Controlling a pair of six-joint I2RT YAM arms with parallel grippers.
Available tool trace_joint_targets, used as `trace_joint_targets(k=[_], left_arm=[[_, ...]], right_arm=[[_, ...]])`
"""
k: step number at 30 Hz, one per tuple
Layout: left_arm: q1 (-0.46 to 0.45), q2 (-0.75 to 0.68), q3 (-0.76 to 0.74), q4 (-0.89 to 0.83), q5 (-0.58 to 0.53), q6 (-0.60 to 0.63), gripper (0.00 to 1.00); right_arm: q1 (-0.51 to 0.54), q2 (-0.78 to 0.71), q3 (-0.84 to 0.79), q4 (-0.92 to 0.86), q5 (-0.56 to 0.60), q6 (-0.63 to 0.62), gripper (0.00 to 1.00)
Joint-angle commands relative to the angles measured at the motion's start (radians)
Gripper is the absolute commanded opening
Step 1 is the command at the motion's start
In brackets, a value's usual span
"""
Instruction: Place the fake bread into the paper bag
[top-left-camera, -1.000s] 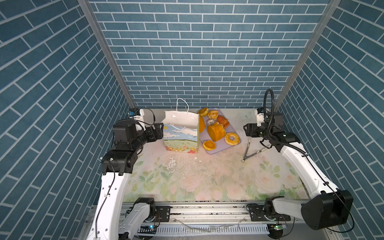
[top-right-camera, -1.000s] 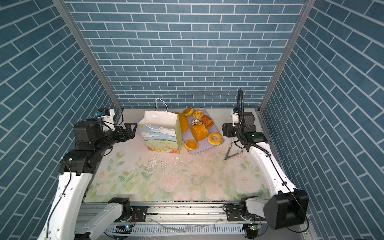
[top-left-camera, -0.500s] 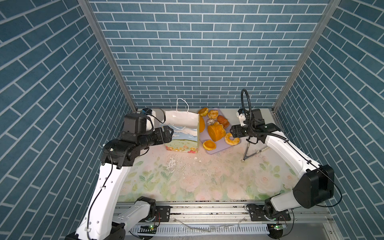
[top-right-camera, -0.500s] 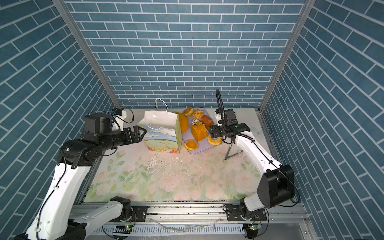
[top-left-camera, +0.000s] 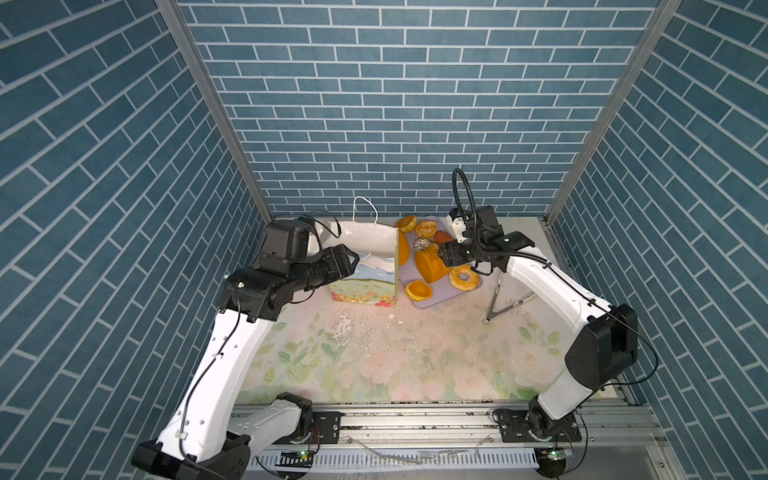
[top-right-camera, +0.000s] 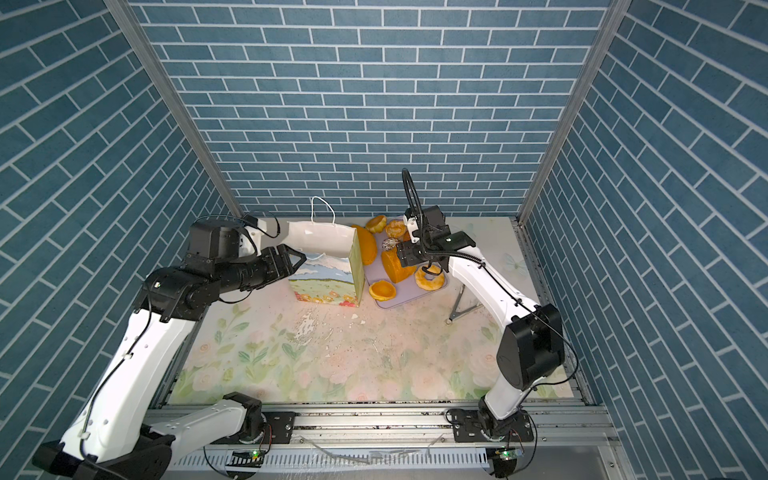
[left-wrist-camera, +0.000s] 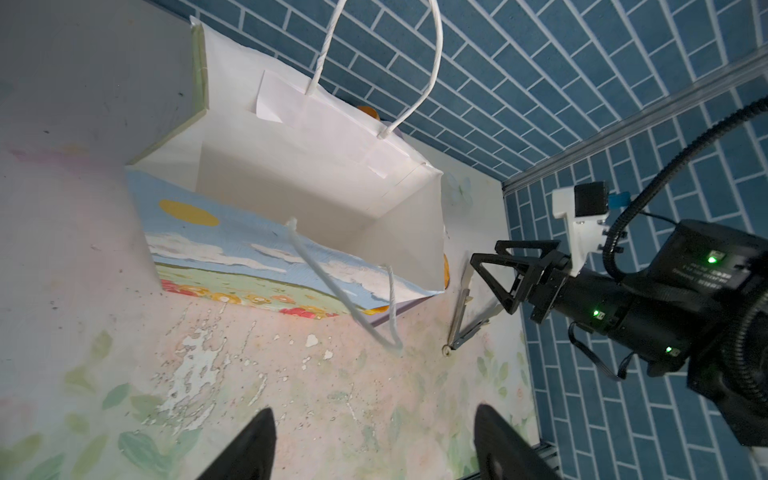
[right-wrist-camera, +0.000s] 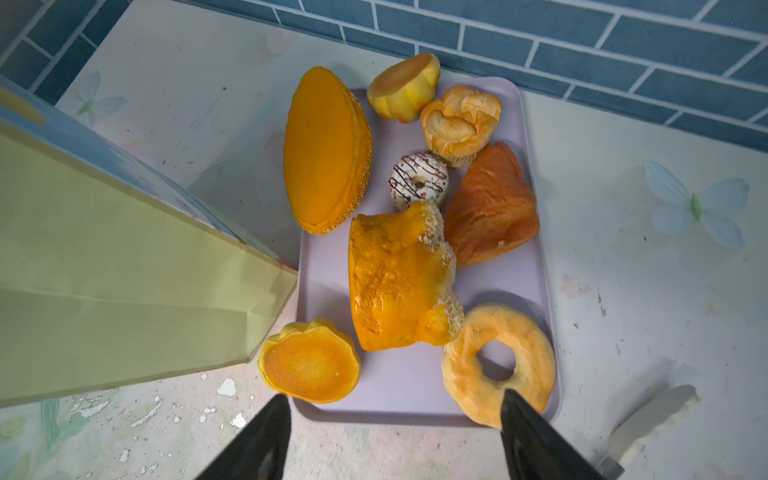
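Hovering above the fake bread (right-wrist-camera: 399, 274) — right tool (right-wrist-camera: 394, 395), jaws apart, ring doughnut (right-wrist-camera: 461, 374) nearest.

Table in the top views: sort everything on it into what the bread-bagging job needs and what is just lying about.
For the job: paper bag; oval loaf; thick loaf; ring doughnut; croissant; iced mini doughnut; knot bun; yellow bun; tart-shaped bun.

Lying about: lavender tray under most of the bread; metal tongs beside it.

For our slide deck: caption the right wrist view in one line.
Open jaws poised by the ring doughnut on a lavender tray of fake bread, paper bag alongside.
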Motion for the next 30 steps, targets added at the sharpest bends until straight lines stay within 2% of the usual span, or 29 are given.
trace_joint_targets(k=[1,3,8,12,15,21,25,29,30], left_arm=[[-0.011,0.026,-0.026,0.1,0.033,-0.063,0.69],[-0.013,0.049,-0.025,0.119,0.032,-0.066,0.68],[-0.013,0.103,-0.008,0.161,-0.009,-0.07,0.52],[-0.012,0.134,0.002,0.18,-0.024,-0.062,0.46],[-0.011,0.155,0.024,0.154,-0.022,-0.036,0.33],[0.024,0.129,0.065,0.068,-0.044,0.056,0.11],[0.093,0.116,0.069,0.032,0.025,0.108,0.05],[0.14,0.127,0.097,-0.003,0.093,0.174,0.04],[0.146,0.132,0.11,-0.017,0.104,0.196,0.04]], right_arm=[[0.003,0.079,0.104,-0.057,0.016,-0.033,0.79],[0.004,0.141,0.185,-0.079,-0.006,-0.032,0.79],[0.008,0.277,0.359,-0.108,-0.064,-0.014,0.79],[0.011,0.381,0.478,-0.106,-0.088,-0.028,0.79],[0.015,0.457,0.581,-0.116,-0.104,-0.032,0.79],[0.038,0.609,0.782,-0.231,-0.229,-0.049,0.78],[0.072,0.594,0.751,-0.258,-0.267,-0.084,0.78],[0.098,0.51,0.602,-0.222,-0.296,-0.089,0.76],[0.105,0.45,0.547,-0.2,-0.311,-0.088,0.76]])
